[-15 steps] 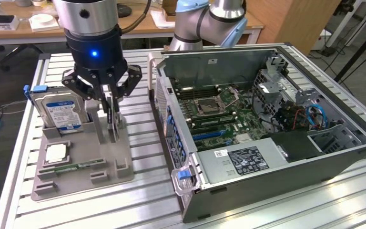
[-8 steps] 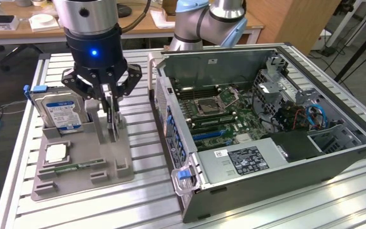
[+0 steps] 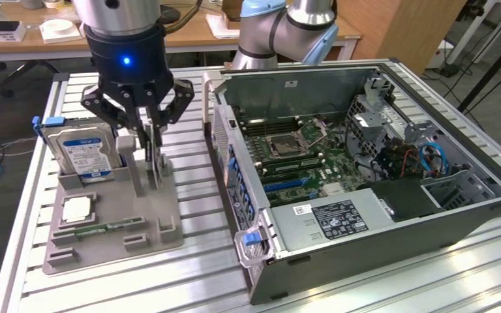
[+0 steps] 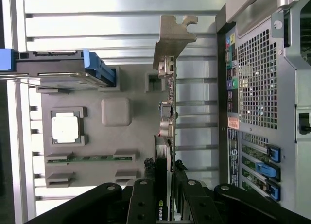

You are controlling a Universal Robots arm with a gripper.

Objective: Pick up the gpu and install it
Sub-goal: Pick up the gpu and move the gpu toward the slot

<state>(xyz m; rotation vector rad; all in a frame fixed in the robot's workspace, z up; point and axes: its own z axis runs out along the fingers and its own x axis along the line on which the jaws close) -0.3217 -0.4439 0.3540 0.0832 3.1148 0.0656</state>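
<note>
The gpu point(image 3: 153, 166) stands on edge at the right side of a grey parts holder point(image 3: 111, 244), left of the open computer case point(image 3: 459, 215) in the exterior view. My gripper point(image 3: 151, 140) reaches straight down onto it, and its black fingers press both flat faces of the thin card, so it is shut on the gpu. In the wrist view the gpu point(image 4: 168, 122) shows edge-on between the fingertips point(image 4: 148, 166), with its silver bracket point(image 4: 171, 37) at the far end. My gripper point(image 4: 165, 168) holds the end away from the bracket. Whether the card has left the holder I cannot tell.
The holder point(image 4: 131, 93) also carries a silver hard drive point(image 3: 81, 153) with blue clips, a processor chip point(image 3: 76, 210) and a green memory stick point(image 3: 102, 229). The case lies open with its motherboard point(image 3: 294, 150) facing up. Its perforated rear panel point(image 4: 252, 88) stands close beside the gpu.
</note>
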